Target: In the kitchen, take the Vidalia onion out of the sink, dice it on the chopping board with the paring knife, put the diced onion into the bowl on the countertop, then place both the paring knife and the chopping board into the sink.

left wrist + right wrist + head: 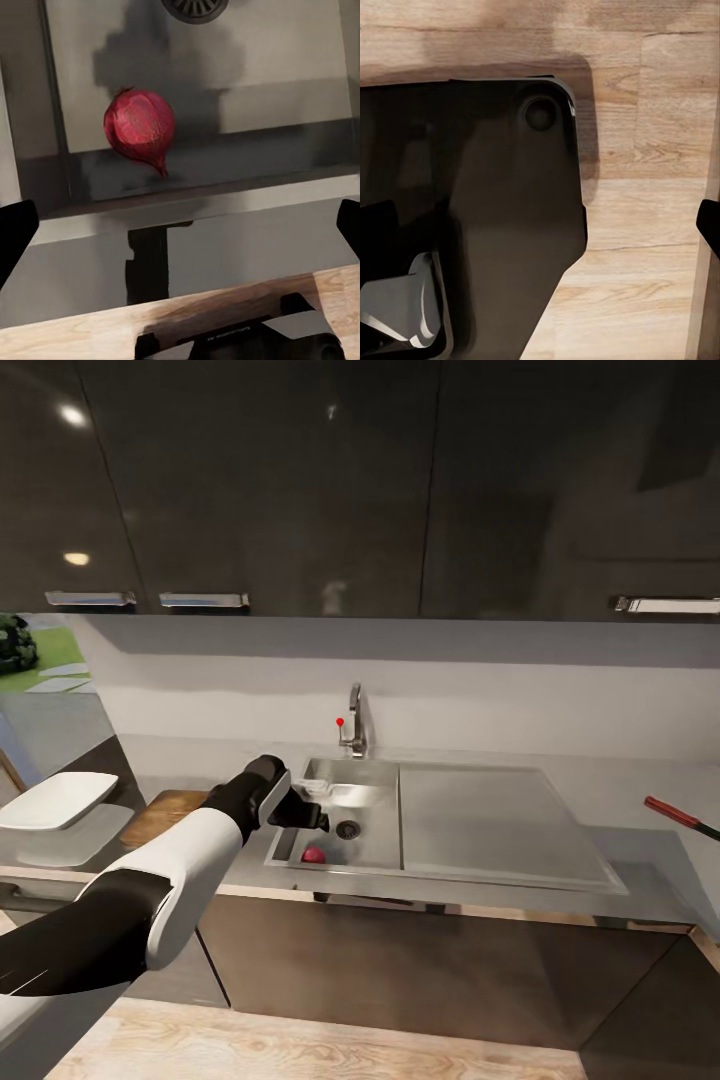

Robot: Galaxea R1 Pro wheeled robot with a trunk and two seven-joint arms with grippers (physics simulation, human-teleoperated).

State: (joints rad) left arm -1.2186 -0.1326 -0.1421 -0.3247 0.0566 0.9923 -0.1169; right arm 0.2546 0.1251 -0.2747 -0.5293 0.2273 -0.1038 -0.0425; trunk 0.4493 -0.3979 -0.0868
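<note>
Onion (139, 127): you see it on the sink (380, 855) floor, ahead of your left gripper (180, 225), slightly off-centre.
Jaws: spread wide, empty.
Nearer arm: left.

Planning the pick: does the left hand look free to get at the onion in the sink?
Probably yes. The left hand hangs open over the sink basin, and the onion lies uncovered on the basin floor near the front wall, with nothing between them.
</note>
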